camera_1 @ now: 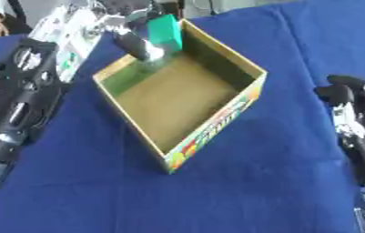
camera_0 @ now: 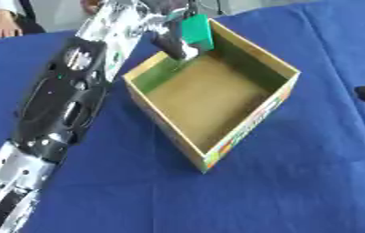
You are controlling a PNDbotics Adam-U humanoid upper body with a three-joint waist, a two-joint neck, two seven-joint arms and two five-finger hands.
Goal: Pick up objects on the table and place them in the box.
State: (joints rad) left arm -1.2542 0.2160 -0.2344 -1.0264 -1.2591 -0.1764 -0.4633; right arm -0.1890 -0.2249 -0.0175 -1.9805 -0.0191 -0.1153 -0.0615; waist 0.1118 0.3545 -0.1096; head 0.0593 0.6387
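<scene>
My left robot hand (camera_1: 134, 43) pinched the green block (camera_1: 165, 29) over the box (camera_1: 217, 120) far rim; early release risked it landing outside.

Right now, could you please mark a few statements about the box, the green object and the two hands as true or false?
1. The left hand holds a green block over the far corner of the box. True.
2. The box is packed with objects. False: only its bare brown floor shows inside.
3. The right hand is reaching into the box. False: it rests on the blue cloth at the right edge, apart from the box.
4. The box stands open at the top. True.
5. The green block lies on the cloth beside the box. False: it is up in the left hand's fingers, above the box rim.
</scene>
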